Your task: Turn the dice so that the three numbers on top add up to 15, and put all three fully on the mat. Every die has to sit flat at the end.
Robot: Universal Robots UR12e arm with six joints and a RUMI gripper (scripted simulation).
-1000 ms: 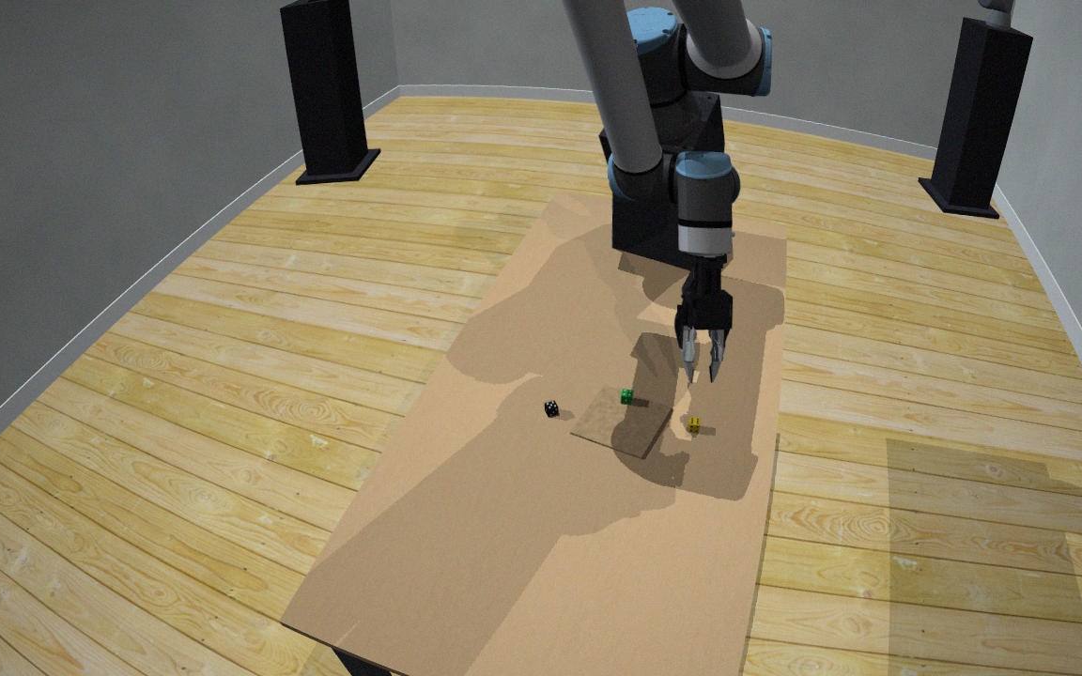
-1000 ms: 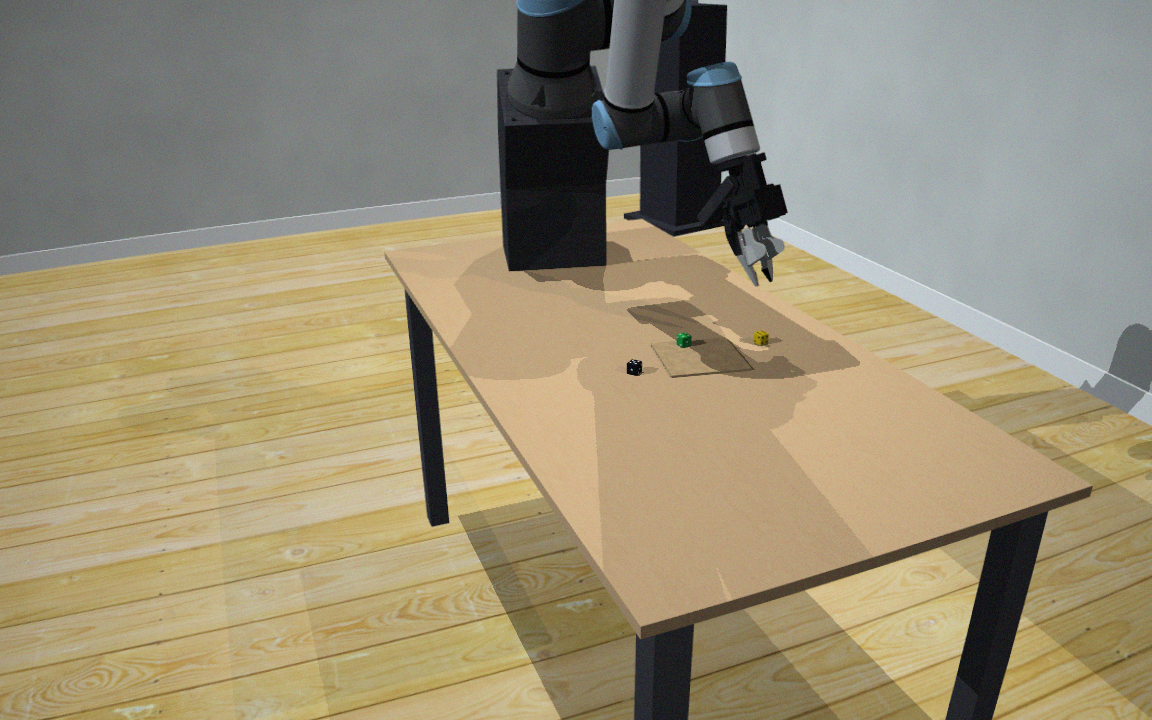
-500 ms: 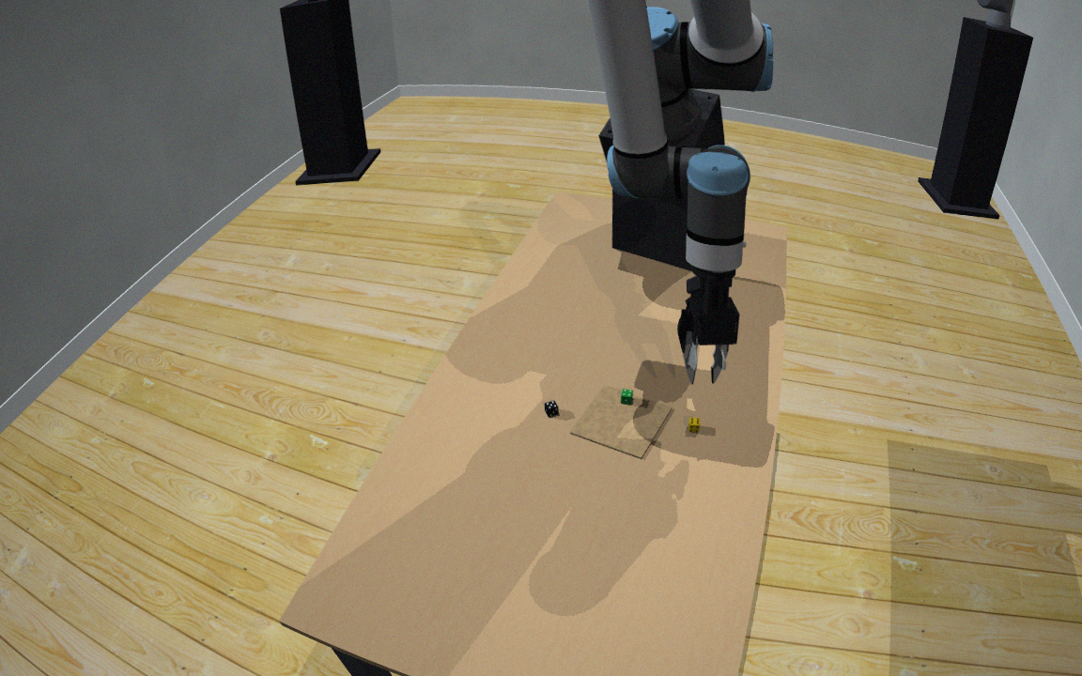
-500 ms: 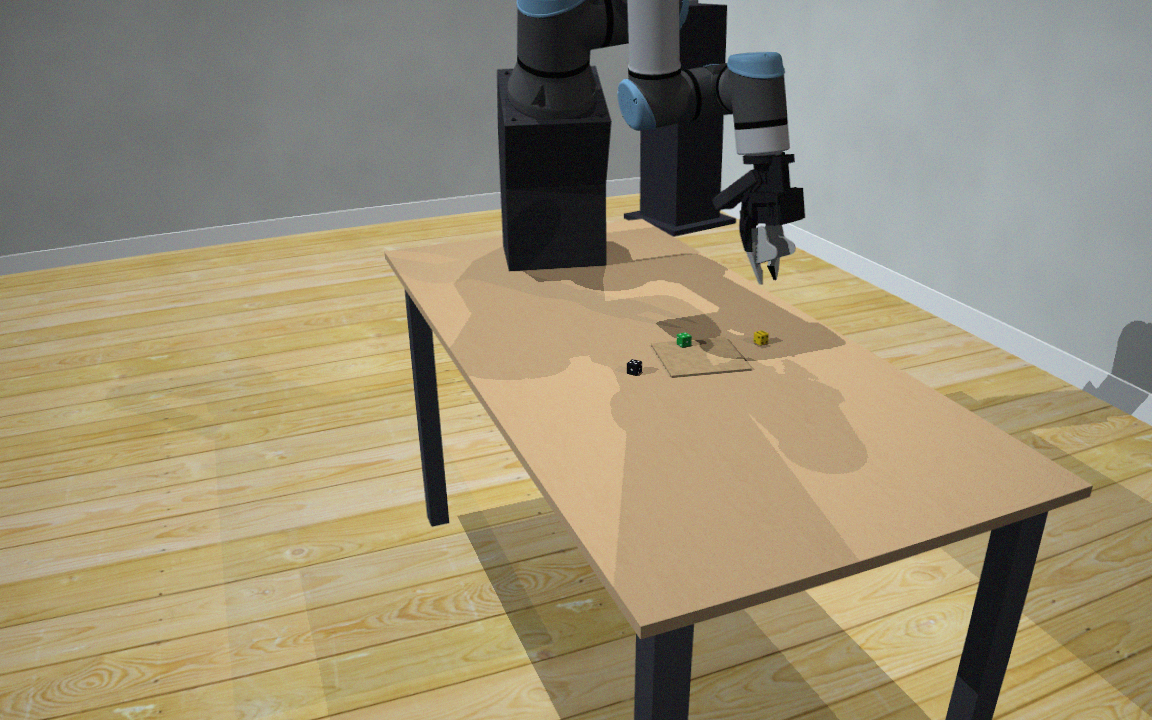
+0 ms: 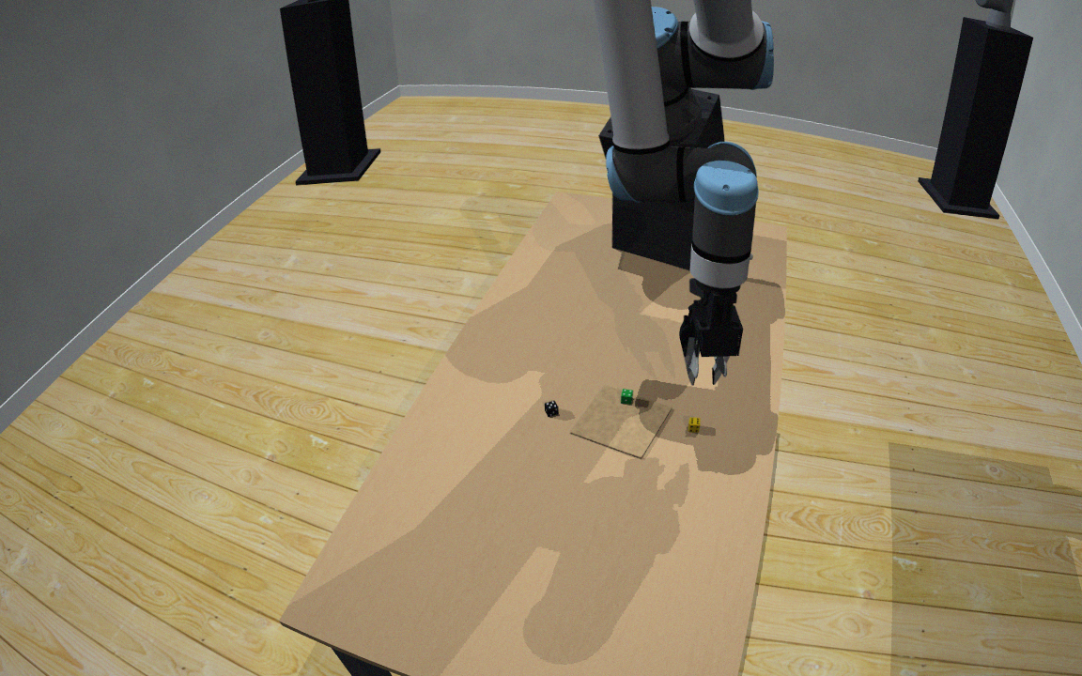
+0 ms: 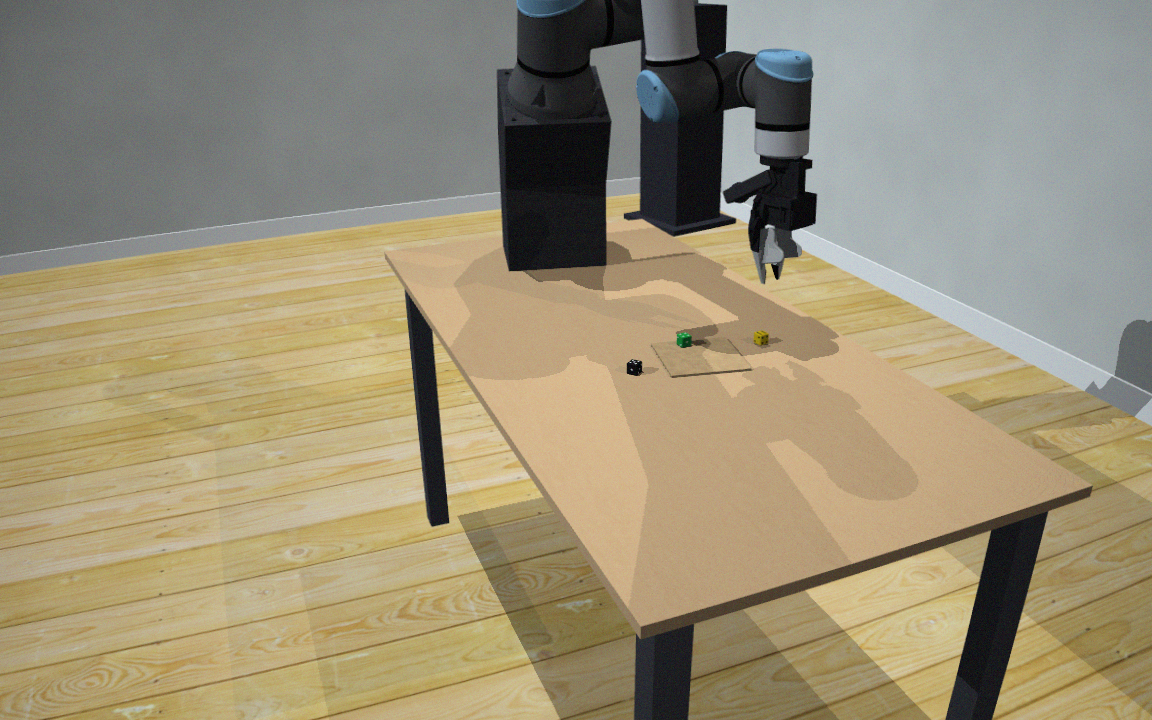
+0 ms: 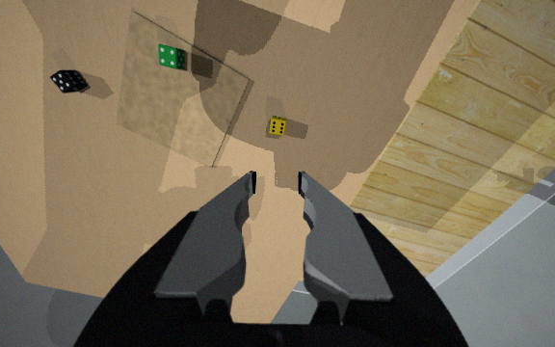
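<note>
A robot arm's claw (image 5: 705,374) hangs above the desk (image 6: 831,537) near its right edge, its jaws narrowly parted with nothing between them. Below it, a green die (image 7: 171,56) sits on the mat (image 7: 162,120) by the mat's far corner. A yellow die (image 7: 277,125) lies off the mat toward the right edge, a black die (image 7: 68,80) off it toward the left. Nothing stands between claw and dice. Two dark pillars (image 5: 326,92) stand on the wooden floor behind the desk.
</note>
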